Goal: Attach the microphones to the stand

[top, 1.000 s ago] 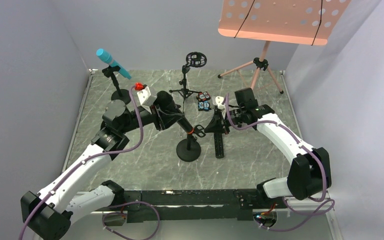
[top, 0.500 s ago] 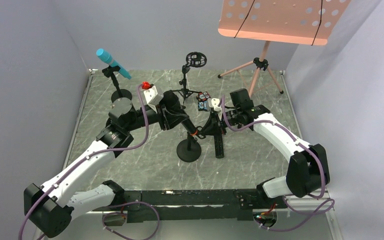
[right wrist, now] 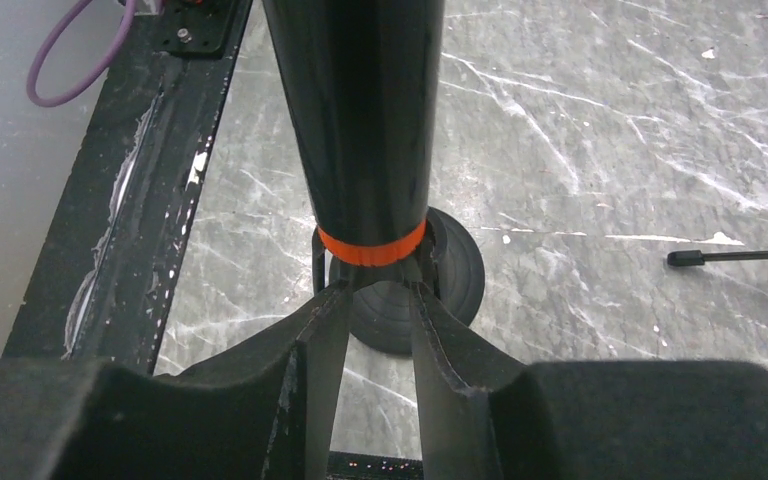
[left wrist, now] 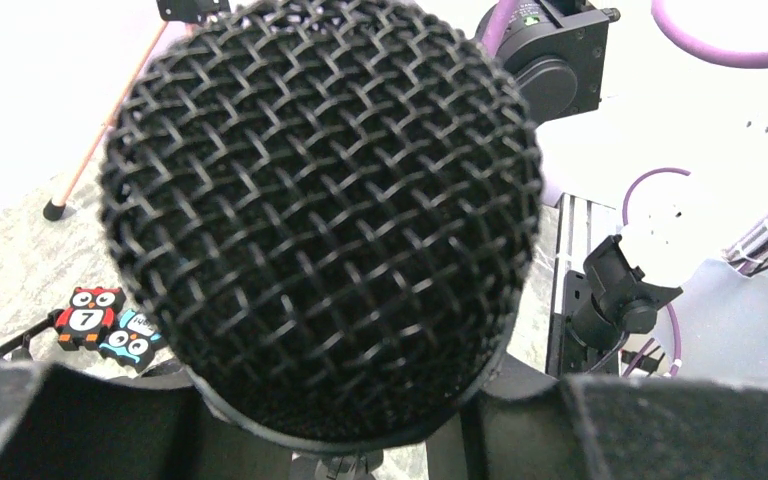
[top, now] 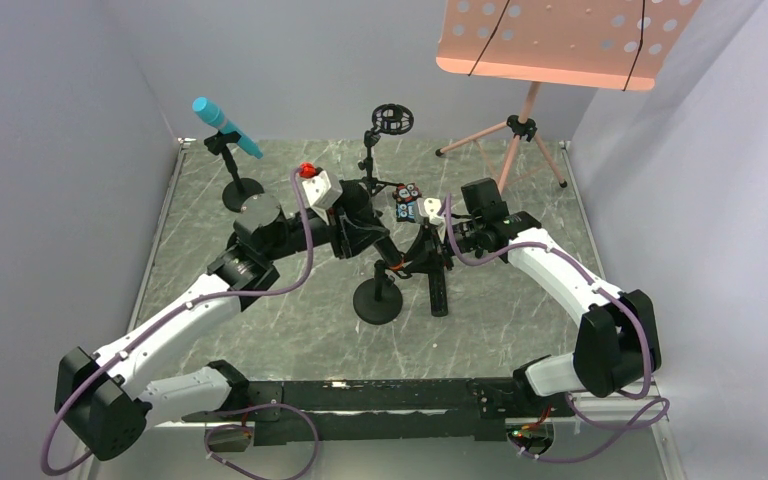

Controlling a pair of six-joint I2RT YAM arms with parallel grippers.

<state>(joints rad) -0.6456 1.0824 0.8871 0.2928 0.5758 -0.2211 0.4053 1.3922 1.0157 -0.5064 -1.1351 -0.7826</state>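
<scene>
Looking down from the top camera: left gripper (top: 365, 232) has its jaws closed on a black stick microphone with an orange end ring (top: 384, 252), tilted tail-down over a short black stand with a round disc base (top: 377, 301) in the middle of the grey marbled counter (top: 300, 330). It is likely lined up so the tail feeds into the stand's clip. Right gripper (top: 423, 252) sits just beside that tail, probably to steady or guide it. A light blue stick microphone (top: 222, 122) is already seated on its own small stand (top: 243, 190) at far left; a tripod with an empty ring mount (top: 391, 119) waits behind. The clip itself is lost under the two grippers. Left wrist camera: black wire-mesh head (left wrist: 320, 220) fills the frame, jaws dark at either lower corner; body and contact hidden below the head. Right wrist camera: orange ring (right wrist: 370, 245) hangs right above the disc base; the fingers (right wrist: 325, 350) stand parted, counter showing through the gap, clamping nothing I can see. Whether the tail sits in the clip, cannot tell. No silver-headed microphone found in any view.
</scene>
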